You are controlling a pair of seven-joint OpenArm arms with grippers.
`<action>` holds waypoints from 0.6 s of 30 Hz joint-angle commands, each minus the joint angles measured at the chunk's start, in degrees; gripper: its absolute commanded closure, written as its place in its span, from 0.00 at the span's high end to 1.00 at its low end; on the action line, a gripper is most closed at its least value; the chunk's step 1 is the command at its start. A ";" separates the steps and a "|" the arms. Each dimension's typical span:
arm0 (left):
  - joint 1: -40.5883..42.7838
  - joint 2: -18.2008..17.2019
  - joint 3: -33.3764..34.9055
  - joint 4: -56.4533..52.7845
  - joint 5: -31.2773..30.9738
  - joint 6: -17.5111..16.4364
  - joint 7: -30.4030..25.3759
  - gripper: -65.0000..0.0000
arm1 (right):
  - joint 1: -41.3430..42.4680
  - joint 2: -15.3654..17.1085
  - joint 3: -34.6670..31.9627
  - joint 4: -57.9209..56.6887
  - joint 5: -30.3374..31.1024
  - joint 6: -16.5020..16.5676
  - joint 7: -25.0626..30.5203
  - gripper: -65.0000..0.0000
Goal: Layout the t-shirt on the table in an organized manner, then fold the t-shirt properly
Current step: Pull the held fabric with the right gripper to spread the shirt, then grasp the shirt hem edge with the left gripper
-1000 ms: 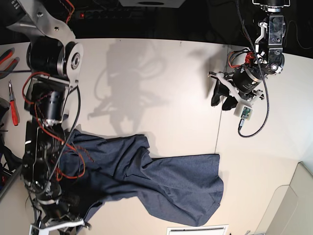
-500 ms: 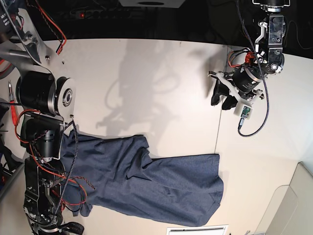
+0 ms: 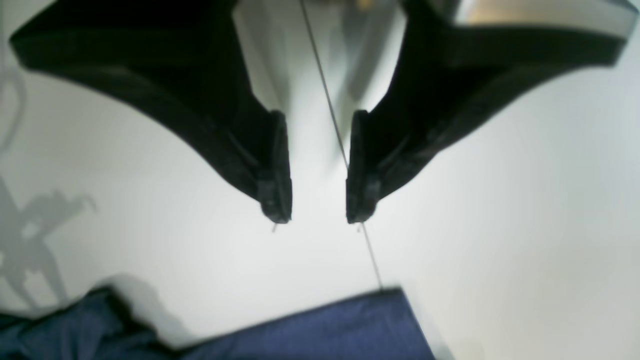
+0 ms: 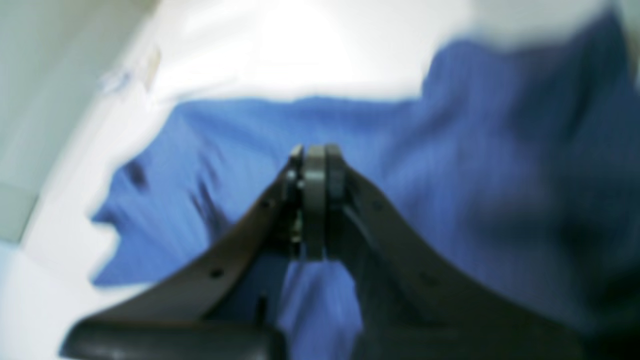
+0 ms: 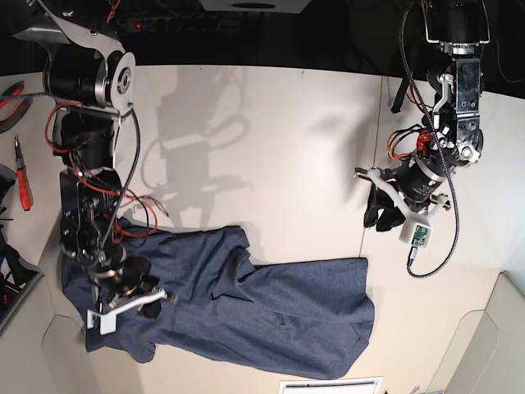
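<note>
The dark navy t-shirt [image 5: 262, 312] lies wrinkled across the near part of the table [image 5: 271, 139], with folds near its middle. My right gripper [image 5: 156, 302] hovers over the shirt's left part. In the blurred right wrist view the right gripper [image 4: 314, 152] has its tips pressed together, no cloth shows between them, and the blue t-shirt [image 4: 450, 150] lies beyond. My left gripper [image 5: 379, 217] hangs above bare table, a short way beyond the shirt's right corner. The left gripper [image 3: 317, 220] stands open and empty over the seam, with the t-shirt [image 3: 325, 330] below it.
Red-handled pliers [image 5: 20, 176] lie off the table's left side. A dark seam [image 5: 373, 164] runs across the table on the right. A beige box [image 5: 492, 345] stands at the near right corner and a white object [image 5: 332, 384] at the near edge.
The right arm has swung back over the shirt, whose left part now lies spread flatter and wider. The left arm has moved slightly toward the shirt, and its jaws look narrower.
</note>
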 commanded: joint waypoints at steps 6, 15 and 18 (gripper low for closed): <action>-12.90 -0.35 3.93 -11.02 -2.73 -0.07 -1.22 0.11 | -5.49 0.68 -0.26 1.03 2.49 0.33 1.81 0.00; -35.23 2.38 16.96 -39.80 3.10 1.07 -4.50 0.00 | -6.64 0.63 -0.28 1.22 2.82 0.39 1.86 0.00; -40.52 3.19 19.54 -48.68 7.41 5.09 -9.27 0.00 | -6.64 0.63 -0.26 1.64 2.91 0.39 1.86 0.00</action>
